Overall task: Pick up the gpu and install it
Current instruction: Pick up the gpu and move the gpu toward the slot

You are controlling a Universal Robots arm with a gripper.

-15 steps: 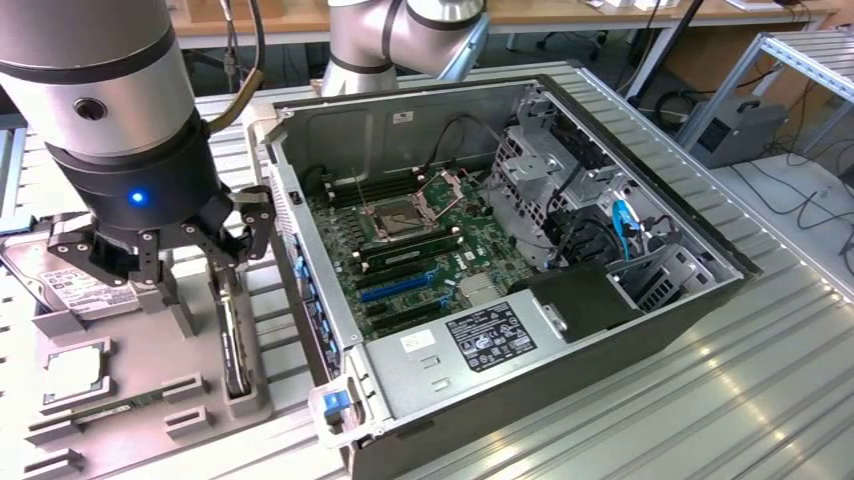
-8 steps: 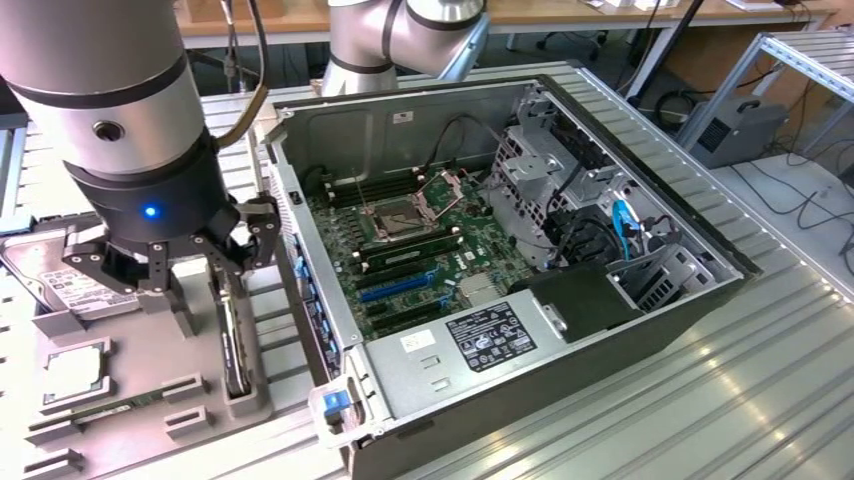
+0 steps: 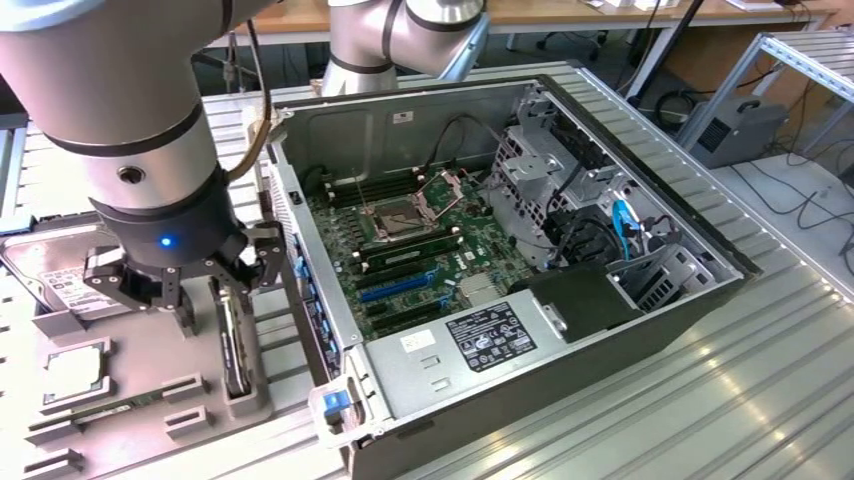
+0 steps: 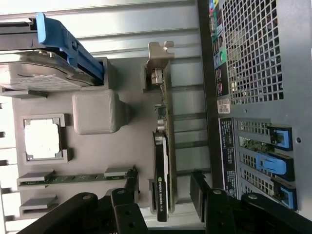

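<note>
Lower left of exterior view: tool [image 4: 165, 187] wide open, empty, straddling upright gpu [image 4: 160, 165] (slotted in tray [image 4: 131, 97]). Pick-up step; closing wants square alignment.

Open computer case [image 3: 601, 370] lies on its side on the ribbed metal table [image 3: 747, 400], motherboard [image 3: 400, 250] exposed, labelled power supply [image 3: 487, 340] at its near end. On the exterior view's left, a grey tray [image 3: 134, 355] carries a white-labelled hard drive [image 3: 74, 290], a square processor [image 3: 74, 372] and, nearer, a green memory stick [image 3: 114, 408]
</note>
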